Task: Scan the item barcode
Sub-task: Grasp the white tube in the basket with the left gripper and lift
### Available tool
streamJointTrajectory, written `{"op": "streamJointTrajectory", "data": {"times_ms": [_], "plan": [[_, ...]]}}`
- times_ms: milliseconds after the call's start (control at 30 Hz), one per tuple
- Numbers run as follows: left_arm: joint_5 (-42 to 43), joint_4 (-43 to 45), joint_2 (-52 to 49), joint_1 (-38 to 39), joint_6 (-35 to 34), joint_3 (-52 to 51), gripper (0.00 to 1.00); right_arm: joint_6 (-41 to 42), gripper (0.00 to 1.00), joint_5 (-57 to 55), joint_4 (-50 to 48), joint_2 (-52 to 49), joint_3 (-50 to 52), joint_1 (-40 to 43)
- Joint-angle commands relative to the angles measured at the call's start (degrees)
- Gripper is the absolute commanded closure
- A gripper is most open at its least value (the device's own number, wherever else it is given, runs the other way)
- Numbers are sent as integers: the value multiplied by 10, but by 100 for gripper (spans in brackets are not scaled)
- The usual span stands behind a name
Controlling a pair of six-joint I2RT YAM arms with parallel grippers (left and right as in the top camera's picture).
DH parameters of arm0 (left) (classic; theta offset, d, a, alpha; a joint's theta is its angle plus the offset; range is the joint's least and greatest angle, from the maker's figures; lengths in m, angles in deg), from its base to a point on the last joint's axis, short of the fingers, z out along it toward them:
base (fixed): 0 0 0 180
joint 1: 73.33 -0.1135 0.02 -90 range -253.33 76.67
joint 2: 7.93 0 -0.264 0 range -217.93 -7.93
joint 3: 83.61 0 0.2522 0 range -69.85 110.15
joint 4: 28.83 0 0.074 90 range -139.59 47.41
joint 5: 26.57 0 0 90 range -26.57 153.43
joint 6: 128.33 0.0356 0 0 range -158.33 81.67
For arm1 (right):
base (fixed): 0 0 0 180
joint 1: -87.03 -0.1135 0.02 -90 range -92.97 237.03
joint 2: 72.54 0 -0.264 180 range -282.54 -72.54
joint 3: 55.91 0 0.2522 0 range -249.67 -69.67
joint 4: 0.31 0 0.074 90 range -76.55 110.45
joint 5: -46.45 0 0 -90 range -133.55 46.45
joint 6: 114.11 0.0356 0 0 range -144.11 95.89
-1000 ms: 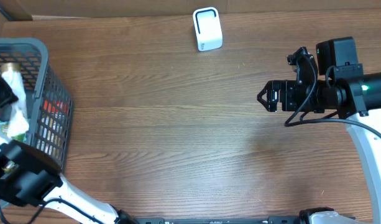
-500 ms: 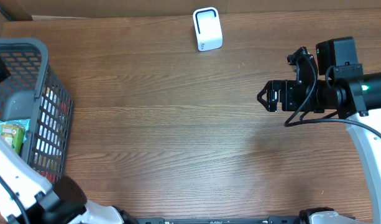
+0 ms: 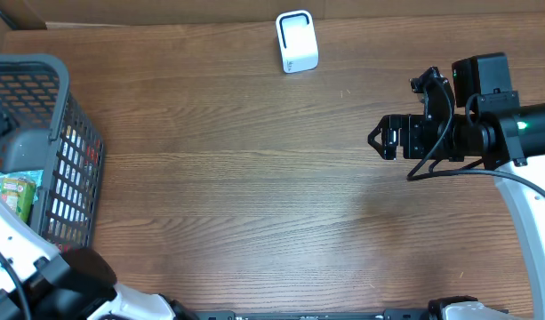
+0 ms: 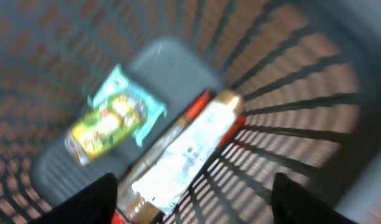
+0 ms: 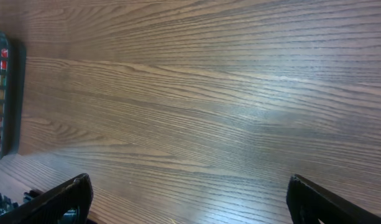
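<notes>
In the left wrist view, blurred, a white and gold packet (image 4: 189,151) lies on the floor of the grey basket (image 4: 289,81). A green and teal packet (image 4: 112,121) lies beside it, and something red (image 4: 193,107) shows under it. My left gripper (image 4: 195,190) hovers over them, open, with nothing between its fingers (image 4: 100,198). Overhead, the green packet (image 3: 14,193) shows inside the basket (image 3: 72,133) at the table's left edge. My right gripper (image 3: 380,140) stands open at the right, above bare wood (image 5: 196,112).
A small white box-shaped device (image 3: 296,41) stands upright at the back middle of the table. The left arm's white links (image 3: 19,244) cross the lower left corner. Brown wood table (image 3: 254,178) lies between the basket and the right arm.
One second ago my left gripper was shut on a white packet over the basket. Now its jaws are open and the packet lies in the basket. The right arm is unmoved.
</notes>
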Motion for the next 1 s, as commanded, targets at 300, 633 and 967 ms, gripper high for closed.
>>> {"op": "streamJointTrajectory", "data": {"times_ms": [300, 633, 967], "plan": [[67, 187, -40, -54, 71, -259, 21, 0, 0, 3, -2, 0, -13, -2], [138, 286, -93, -38, 149, -348, 18, 0, 0, 3, 0, 0, -13, -2], [134, 284, -155, -20, 159, -348, 27, 2, 0, 3, 0, 0, -13, -2]]}}
